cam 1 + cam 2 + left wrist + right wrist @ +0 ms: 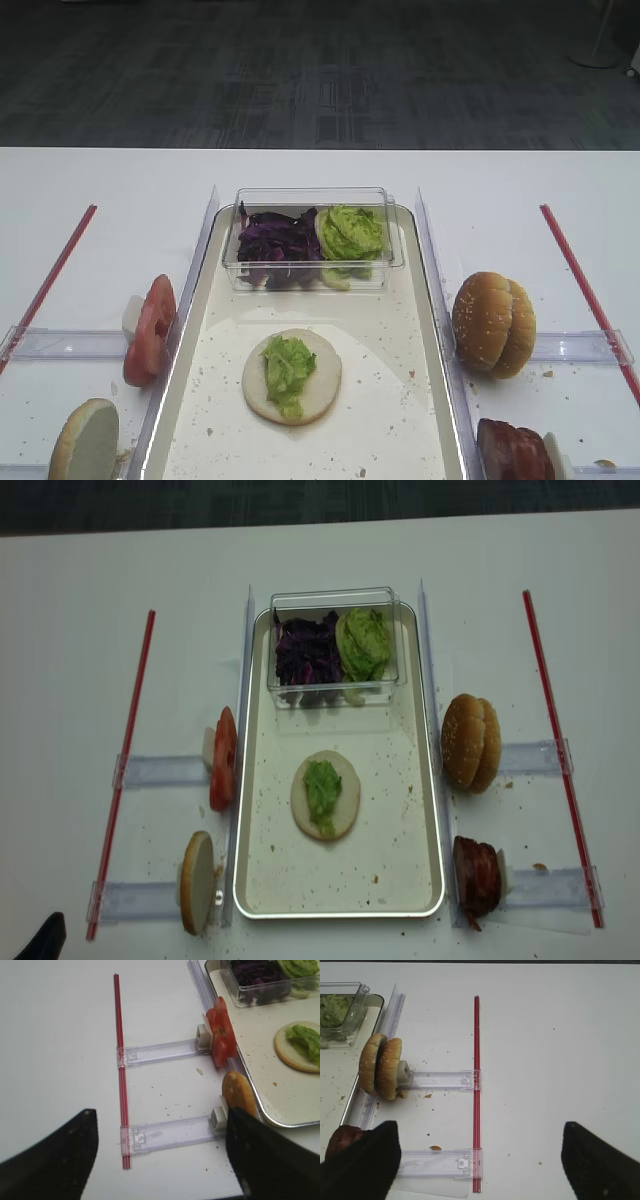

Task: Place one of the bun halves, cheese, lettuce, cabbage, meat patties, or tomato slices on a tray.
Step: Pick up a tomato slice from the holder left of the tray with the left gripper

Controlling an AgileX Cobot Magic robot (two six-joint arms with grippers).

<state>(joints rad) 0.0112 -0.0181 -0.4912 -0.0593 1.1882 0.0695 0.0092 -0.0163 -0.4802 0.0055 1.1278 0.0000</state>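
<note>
On the cream tray lies one bun half, cut face up, with lettuce on it. Tomato slices stand on edge left of the tray, with another bun half nearer me. To the right stand two bun halves and the meat patties. Cabbage and more lettuce fill a clear box. No cheese is in view. My left gripper hovers open over the table beside the left bun half. Open too, my right gripper hangs near the meat patties.
The clear box sits at the tray's far end. Red strips run along both sides of the table, joined to clear plastic rails that hold the ingredients. Crumbs speckle the tray and table.
</note>
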